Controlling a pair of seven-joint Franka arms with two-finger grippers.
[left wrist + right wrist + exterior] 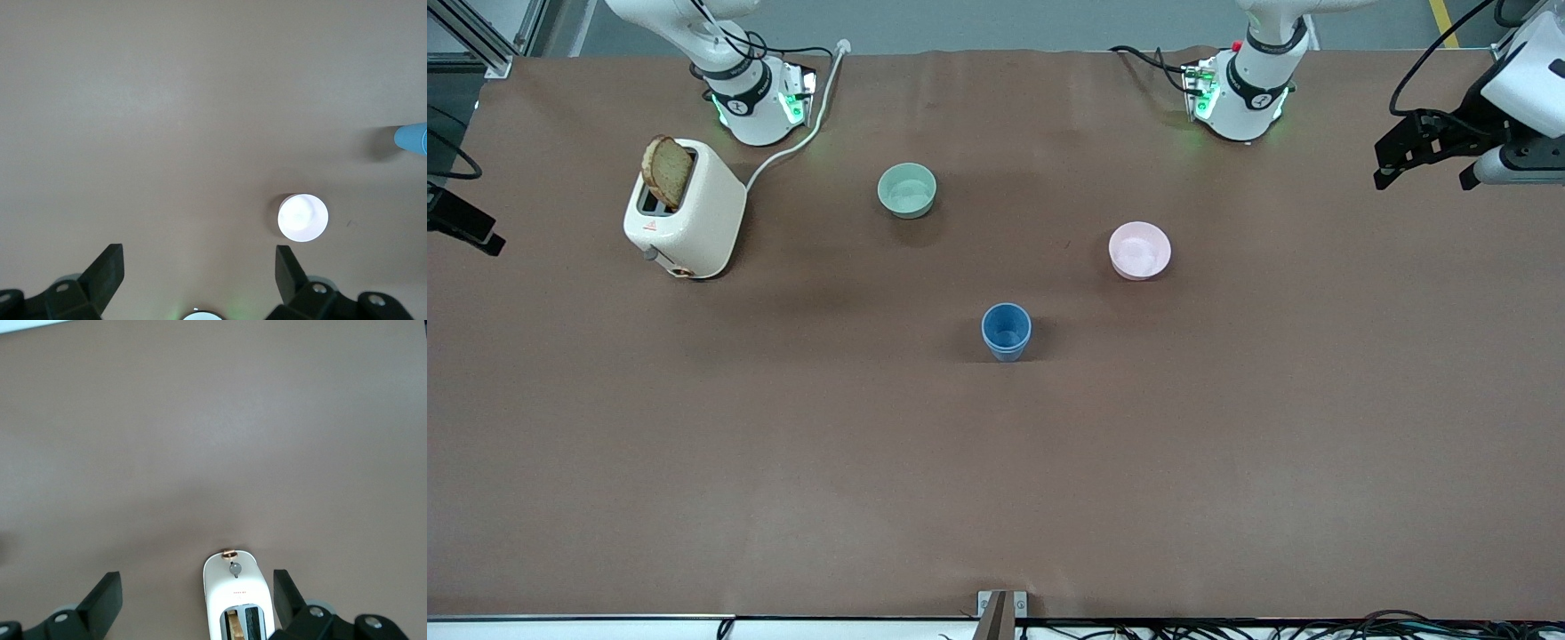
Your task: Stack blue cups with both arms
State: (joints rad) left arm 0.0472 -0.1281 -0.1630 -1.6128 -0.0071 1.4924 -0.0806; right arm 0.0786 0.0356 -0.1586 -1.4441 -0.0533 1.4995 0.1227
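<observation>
Blue tapered cups (1006,331) stand nested on brown matte table (996,462); left claw (199,270) and right claw (197,595) hang spread.

I see only one blue cup (1006,332) standing; whether a second nests inside, I can't tell. My right gripper (463,222) is cut off at the front view's left edge.

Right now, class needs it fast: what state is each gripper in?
Left gripper: open, holding nothing, above the table.
Right gripper: open, holding nothing, above the toaster.
</observation>
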